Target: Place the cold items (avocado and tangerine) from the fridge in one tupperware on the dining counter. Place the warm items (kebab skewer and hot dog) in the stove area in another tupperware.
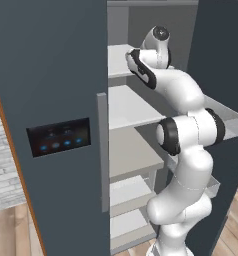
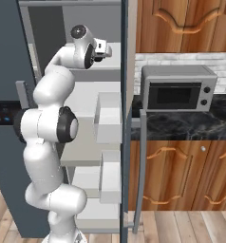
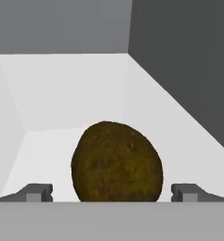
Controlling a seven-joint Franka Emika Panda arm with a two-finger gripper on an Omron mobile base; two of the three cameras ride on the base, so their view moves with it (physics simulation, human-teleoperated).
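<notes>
Wide jaws (image 3: 112,193) astride avocado (image 3: 116,162), clear sides

- The arm (image 1: 183,150) is glossy white, built of rounded, bulging segments.
- Dark bands ring its joints, black against the white shell.
- A round dark cap with a grey centre closes the top joint.
- The fingers (image 3: 38,192) are small grey blocks with flat, squared tips.
</notes>
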